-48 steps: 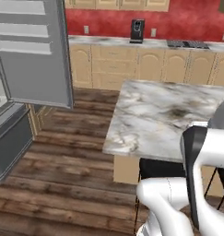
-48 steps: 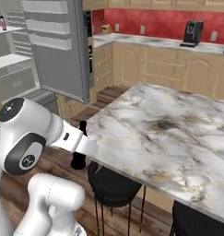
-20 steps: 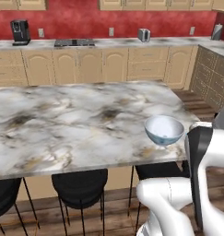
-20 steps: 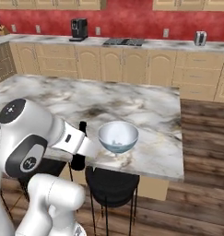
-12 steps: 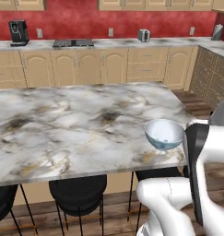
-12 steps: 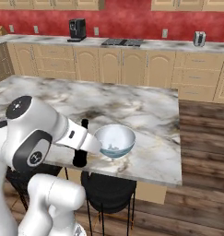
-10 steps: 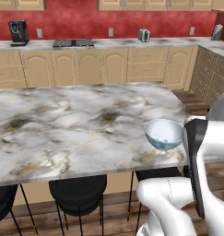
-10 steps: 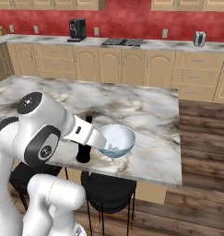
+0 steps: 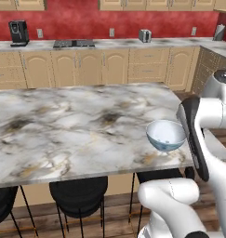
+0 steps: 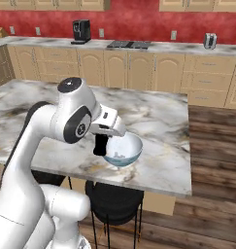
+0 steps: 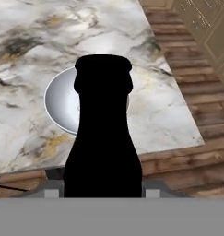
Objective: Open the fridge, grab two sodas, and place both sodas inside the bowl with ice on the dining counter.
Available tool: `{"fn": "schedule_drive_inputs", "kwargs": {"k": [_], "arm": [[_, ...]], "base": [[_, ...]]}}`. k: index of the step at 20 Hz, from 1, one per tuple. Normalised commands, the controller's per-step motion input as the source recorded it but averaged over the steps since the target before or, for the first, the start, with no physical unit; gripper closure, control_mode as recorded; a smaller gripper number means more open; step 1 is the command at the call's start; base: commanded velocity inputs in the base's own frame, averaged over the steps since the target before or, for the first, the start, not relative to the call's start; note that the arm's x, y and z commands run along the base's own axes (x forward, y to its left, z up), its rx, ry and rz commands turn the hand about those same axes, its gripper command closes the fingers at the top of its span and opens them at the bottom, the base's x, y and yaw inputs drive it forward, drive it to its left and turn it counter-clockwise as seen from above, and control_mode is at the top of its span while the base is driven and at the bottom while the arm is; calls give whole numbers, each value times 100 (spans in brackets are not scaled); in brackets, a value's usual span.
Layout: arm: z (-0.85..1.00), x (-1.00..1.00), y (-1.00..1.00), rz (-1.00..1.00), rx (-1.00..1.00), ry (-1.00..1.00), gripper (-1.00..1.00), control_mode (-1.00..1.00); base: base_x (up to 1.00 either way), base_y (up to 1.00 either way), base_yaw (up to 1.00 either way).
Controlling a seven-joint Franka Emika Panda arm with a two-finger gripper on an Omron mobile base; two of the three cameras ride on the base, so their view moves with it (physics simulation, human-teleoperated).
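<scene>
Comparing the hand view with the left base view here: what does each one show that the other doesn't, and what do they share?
Hand view: a dark soda bottle held upright in the gripper, standing in front of the bowl.
Left base view: the black stools under the slab, the tan cabinets, the coffee machine and the toaster against the red wall.
Both: the bowl near the edge of the marble dining counter.

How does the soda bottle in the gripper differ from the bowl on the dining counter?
The soda bottle is dark, tall and narrow-necked; the bowl is pale blue-white, low and wide-mouthed. The bottle is held up in the gripper, while the bowl rests on the dining counter near its edge. Both stand upright, close together.
</scene>
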Motion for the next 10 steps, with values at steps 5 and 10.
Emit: {"fn": "schedule_drive_inputs", "kwargs": {"k": [5, 10], "arm": [[-31, 42, -2, 13, -5, 21, 100, -100], [-38, 41, -13, 19, -1, 22, 100, -100]], "base": [[0, 0, 0], [0, 0, 0]]}}
